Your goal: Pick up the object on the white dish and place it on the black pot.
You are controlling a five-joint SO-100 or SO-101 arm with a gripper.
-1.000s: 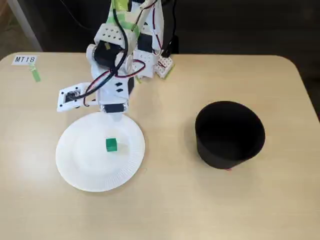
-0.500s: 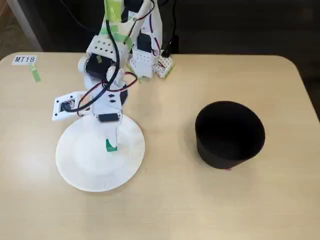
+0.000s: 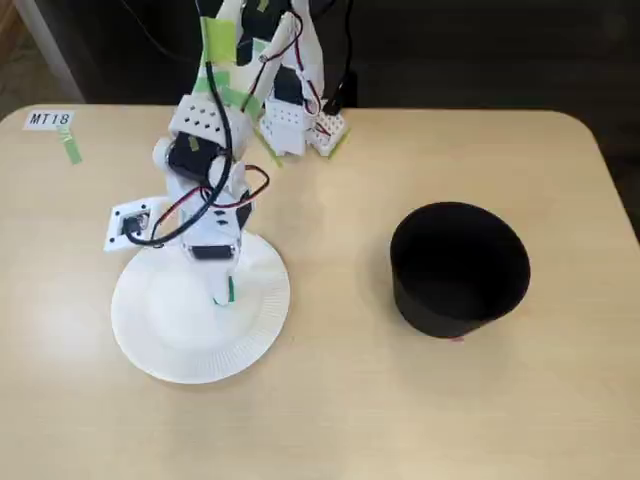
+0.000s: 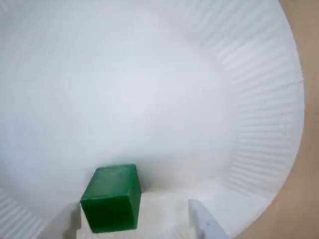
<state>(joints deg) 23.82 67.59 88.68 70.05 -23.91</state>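
A green cube (image 4: 110, 199) lies on the white paper dish (image 4: 259, 124), near its rim in the wrist view. My gripper (image 4: 132, 216) is open and low over the dish. Its white fingertips (image 4: 202, 219) stand on either side of the cube, which sits close to the left finger with a gap to the right one. In the fixed view the gripper (image 3: 224, 293) points down onto the dish (image 3: 160, 330), and only a sliver of the green cube (image 3: 230, 289) shows beside it. The black pot (image 3: 458, 268) stands upright on the right of the table, apart from the arm.
The arm's base (image 3: 290, 120) with wires stands at the table's back middle. A small white plate with a socket (image 3: 132, 223) is part of the arm, held over the dish's back left edge. A label reading MT18 (image 3: 50, 119) is stuck at the back left.
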